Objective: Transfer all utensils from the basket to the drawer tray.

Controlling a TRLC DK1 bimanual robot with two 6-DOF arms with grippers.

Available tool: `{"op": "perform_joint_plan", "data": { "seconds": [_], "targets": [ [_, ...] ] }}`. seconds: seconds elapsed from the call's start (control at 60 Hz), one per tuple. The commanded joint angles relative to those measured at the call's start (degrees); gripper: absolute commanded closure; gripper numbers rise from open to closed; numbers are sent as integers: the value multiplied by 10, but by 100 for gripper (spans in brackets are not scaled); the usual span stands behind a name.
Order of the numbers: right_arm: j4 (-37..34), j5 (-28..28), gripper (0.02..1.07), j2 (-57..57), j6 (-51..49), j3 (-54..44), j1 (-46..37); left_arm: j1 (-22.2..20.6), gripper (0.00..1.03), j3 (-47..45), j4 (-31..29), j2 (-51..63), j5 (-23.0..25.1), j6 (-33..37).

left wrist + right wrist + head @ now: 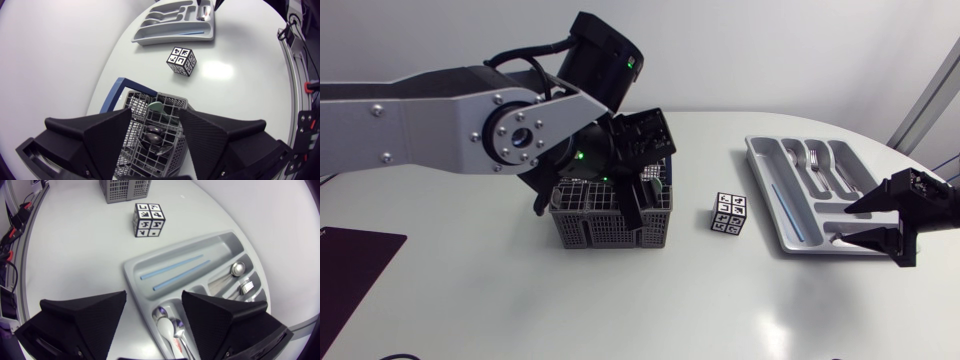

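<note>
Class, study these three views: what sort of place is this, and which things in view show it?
Likely a robotics lab bench staged for kitchen sorting: a robot arm over a white table, a patterned marker cube, and a utensil basket with a drawer tray.

Spotted fiducial-marker cube standing mid-table on white table, black-and-white patterns on top and sides. Also noted dark purple mat lying flat at near-left edge, well apart from cube.
</note>
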Motion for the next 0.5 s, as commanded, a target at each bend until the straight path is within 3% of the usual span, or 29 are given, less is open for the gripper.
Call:
{"op": "perform_joint_plan", "data": {
  "seconds": [0.0,0.167,0.333,0.483],
  "targets": [
    [0,-14,21,-38,35,-39,25,-1,36,-11,6,0,-7,76],
    [19,-33,10,-91,131,-82,80,-2,36,-4,-6,3,-9,170],
    [95,-36,10,-159,240,-155,148,-3,37,21,-31,31,-18,234],
    [117,-34,10,-219,286,-195,203,-3,37,50,-50,62,-19,273]
  ]
}}
